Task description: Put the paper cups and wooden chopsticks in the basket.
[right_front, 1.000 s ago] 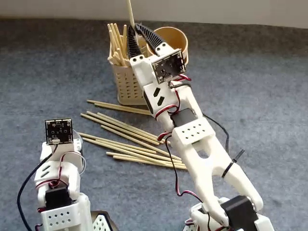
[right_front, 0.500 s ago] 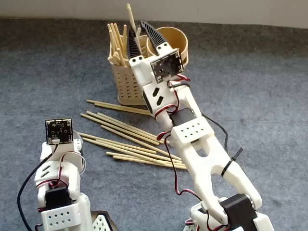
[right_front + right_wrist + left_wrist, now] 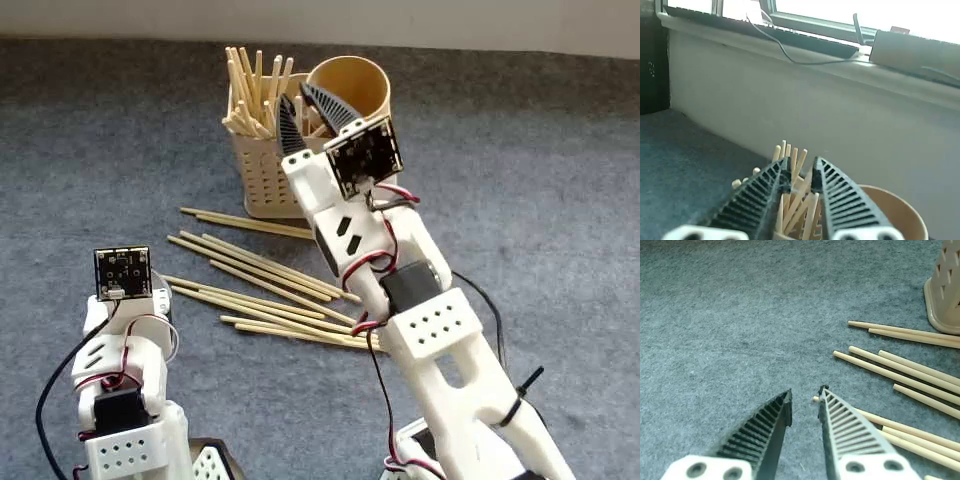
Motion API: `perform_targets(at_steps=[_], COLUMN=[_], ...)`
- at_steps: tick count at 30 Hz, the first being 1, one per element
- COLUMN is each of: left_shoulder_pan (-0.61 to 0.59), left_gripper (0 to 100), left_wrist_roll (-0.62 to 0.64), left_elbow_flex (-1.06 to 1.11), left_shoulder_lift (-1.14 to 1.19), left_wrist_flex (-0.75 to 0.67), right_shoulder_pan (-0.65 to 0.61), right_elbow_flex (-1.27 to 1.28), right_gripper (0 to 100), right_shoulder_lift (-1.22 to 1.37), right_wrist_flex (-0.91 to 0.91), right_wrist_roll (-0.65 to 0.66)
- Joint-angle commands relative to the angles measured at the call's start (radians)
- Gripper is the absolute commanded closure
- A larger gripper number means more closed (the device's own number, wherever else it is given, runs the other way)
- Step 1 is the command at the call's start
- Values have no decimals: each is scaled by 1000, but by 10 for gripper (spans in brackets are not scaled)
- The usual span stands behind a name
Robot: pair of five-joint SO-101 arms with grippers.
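Note:
A beige slotted basket [image 3: 262,175] stands at the back of the grey carpet. It holds a bunch of wooden chopsticks [image 3: 252,88] and a tan paper cup [image 3: 352,82]. My right gripper [image 3: 308,112] hangs just above the basket, open, with nothing gripped. In the right wrist view its fingertips [image 3: 800,163] frame the chopstick tops [image 3: 796,196] beside the cup [image 3: 896,210]. Several loose chopsticks [image 3: 270,285] lie on the carpet in front of the basket. My left gripper [image 3: 805,393] is open low over the carpet, its tips near the ends of those chopsticks [image 3: 900,371].
The left arm [image 3: 122,340] sits at the front left, its wrist camera facing down. The basket's corner [image 3: 944,300] stands beyond the loose chopsticks. A pale wall [image 3: 790,100] runs behind the carpet, and bare carpet [image 3: 90,150] spreads to the left of the basket.
The chopstick that stood upright at the right gripper has dropped into the basket with the others. The right arm has drawn back toward the front. The left arm has not moved.

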Motion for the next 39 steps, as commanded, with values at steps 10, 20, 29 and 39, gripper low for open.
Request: perform_targets(at_steps=[10,20,29,39], left_shoulder_pan=[18,18,21,24], left_gripper=[891,891,891,891], left_wrist_roll=[-5,-5,-6,-91], left_elbow_flex=[21,21,21,16], left_shoulder_lift=[-1,-1,-2,-7], left_wrist_flex=[5,8,20,18], right_shoulder_pan=[-8,50,168,317], right_elbow_flex=[386,628,822,1055], right_gripper=[994,994,994,994], right_shoulder_lift=[-386,-605,-817,-1188], right_wrist_flex=[19,19,12,19], right_wrist_roll=[-6,-8,-8,-9])
